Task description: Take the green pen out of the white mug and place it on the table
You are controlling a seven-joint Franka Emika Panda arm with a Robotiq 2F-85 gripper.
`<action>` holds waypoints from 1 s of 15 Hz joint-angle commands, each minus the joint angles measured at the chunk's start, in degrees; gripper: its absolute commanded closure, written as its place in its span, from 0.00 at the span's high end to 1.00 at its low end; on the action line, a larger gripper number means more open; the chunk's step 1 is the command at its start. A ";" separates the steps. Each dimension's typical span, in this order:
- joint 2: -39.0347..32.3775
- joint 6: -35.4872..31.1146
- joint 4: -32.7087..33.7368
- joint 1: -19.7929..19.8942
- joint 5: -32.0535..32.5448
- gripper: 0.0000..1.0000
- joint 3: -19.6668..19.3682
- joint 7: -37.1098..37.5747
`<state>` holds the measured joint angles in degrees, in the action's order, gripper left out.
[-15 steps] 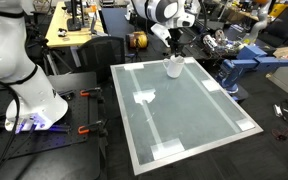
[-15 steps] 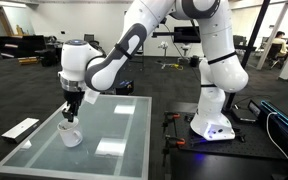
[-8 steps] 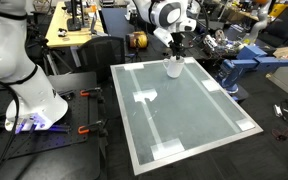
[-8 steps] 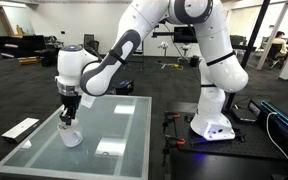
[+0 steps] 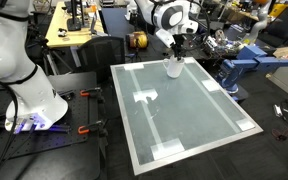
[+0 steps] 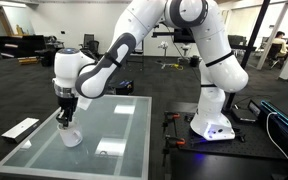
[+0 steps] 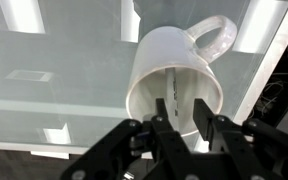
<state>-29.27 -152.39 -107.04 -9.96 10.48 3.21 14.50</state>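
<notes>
Wrist view: the gripper (image 7: 181, 122) hangs directly over the white mug (image 7: 159, 58), slightly spread. The green pen (image 7: 173, 92) stands inside, just between its fingertips. Close squarely on the pen, then lift straight up, leaving the mug on the bench (image 7: 54, 50).

Bright, even light from overhead fills both exterior views. The glossy worktop (image 5: 184, 110) carries a pale sheen there, and the shadows on it are faint and soft. Both of these pictures are small and coarse, so fine detail is lost. In the wrist view the worktop glares in white patches. The white mug (image 7: 174, 75) is sharp with a grey-shaded inside, while the dark jaws at the lower edge look soft.
</notes>
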 commanded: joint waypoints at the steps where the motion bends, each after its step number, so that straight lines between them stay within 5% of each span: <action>1: -1.72 1.67 2.84 0.11 -2.50 0.35 -0.18 -3.44; 15: -4.96 0.35 5.29 0.08 -3.44 0.36 -0.54 -5.97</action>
<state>-33.38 -152.31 -103.21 -9.52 7.92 3.21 10.37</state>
